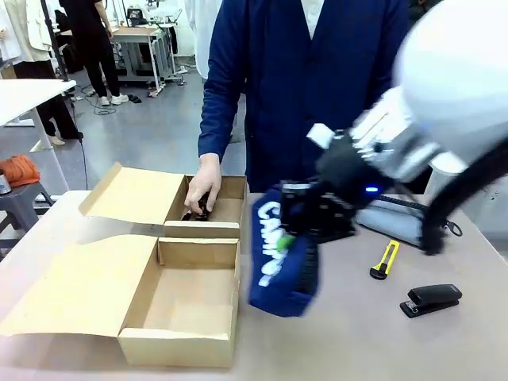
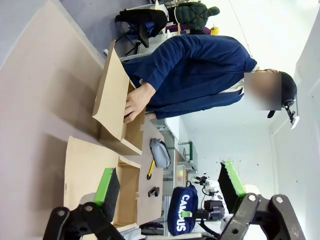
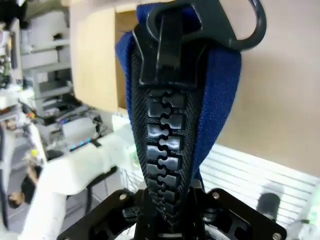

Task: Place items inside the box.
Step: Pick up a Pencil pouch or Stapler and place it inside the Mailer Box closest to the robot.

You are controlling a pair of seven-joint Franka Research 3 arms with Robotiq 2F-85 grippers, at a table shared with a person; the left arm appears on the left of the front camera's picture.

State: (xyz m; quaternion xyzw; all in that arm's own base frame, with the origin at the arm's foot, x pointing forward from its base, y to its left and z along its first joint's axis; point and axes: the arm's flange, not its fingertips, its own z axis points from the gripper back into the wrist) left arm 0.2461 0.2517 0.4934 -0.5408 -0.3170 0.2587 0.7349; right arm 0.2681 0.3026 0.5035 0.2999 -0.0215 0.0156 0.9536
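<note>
Front: right jaws are clamped on the upper end of the navy pencil case (image 1: 279, 266). The case hangs down, white lettering towards the camera, just right of the near box (image 1: 178, 348). Can't tell if its lower end touches the surface (image 1: 349, 341). The near box is open, with its flap laid flat to the left. The far box (image 1: 226, 208) sits right behind it. The person's hand (image 1: 203, 186) is inside the far box on something dark, which I can't identify. On the surface right of the case: grey pouch (image 1: 393, 221) farthest, yellow knife (image 1: 386, 260) in between, black stapler (image 1: 431, 300) nearest. All three lie apart.

Left wrist: left jaws are apart, nothing between the green pads (image 2: 106, 182), held well above the surface. The pencil case (image 2: 181, 216) hangs from the right arm beyond the near box (image 2: 127, 192). The hand (image 2: 134, 102) is in the far box (image 2: 131, 137). Pouch (image 2: 160, 152), knife (image 2: 150, 170) and stapler (image 2: 153, 191) lie in a row.

Right wrist: jaws are shut on the pencil case (image 3: 215, 100) at the zip (image 3: 162, 145). The zip runs up from between them to the pull tab (image 3: 172, 45). A box (image 3: 95, 60) is beyond the case.
</note>
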